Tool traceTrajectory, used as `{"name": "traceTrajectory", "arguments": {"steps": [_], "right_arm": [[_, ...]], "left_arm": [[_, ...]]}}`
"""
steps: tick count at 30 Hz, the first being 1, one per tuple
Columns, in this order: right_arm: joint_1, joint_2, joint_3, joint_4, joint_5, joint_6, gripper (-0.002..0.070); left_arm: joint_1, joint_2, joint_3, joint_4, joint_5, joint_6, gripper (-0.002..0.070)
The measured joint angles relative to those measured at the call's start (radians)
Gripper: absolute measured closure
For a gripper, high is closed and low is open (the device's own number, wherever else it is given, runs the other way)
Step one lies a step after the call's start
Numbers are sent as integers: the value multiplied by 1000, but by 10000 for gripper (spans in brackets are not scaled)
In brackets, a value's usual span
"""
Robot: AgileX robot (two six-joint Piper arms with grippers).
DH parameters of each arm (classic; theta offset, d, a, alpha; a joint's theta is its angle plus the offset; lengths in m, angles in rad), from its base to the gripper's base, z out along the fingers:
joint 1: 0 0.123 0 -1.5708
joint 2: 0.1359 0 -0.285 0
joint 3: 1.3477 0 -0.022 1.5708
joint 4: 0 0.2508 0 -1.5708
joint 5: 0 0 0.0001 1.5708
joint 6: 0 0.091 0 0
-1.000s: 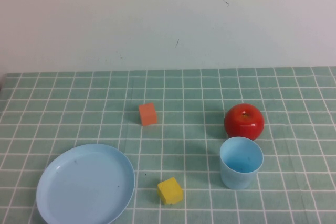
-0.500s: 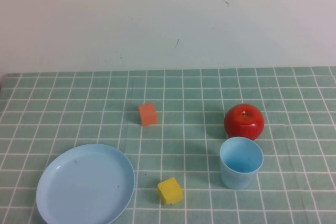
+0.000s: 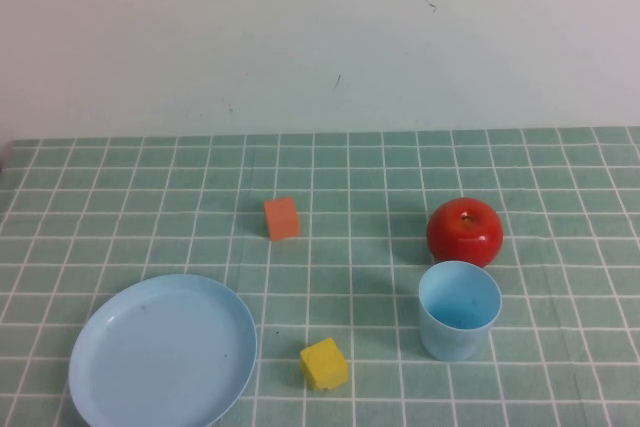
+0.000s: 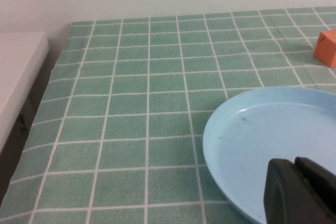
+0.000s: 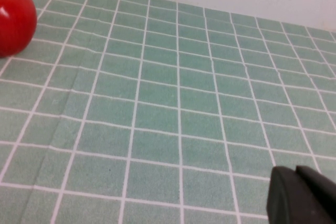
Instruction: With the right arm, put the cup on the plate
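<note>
Left tool (image 4: 302,192), right tool (image 5: 302,196): wrist-views only

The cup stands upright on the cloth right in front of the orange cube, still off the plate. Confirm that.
Not quite. In the high view the cup stands upright in front of the red apple, not the orange cube, which sits farther left. The rest holds: it is still off the plate.
</note>
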Motion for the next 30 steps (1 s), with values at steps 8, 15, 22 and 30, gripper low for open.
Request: {"name": "traceTrajectory", "arguments": {"steps": [8,15,22,30], "right_arm": [[0,0,0,-2,0,0,679],[0,0,1,-16,-44,0,679],[0,0,2,-195,-460,0,679],[0,0,2,-302,-920,-22,679]], "left_arm": [[0,0,0,0,0,0,678],[0,0,0,0,0,0,678],[0,0,0,0,0,-2,678],[0,0,0,0,0,-2,678]]}}
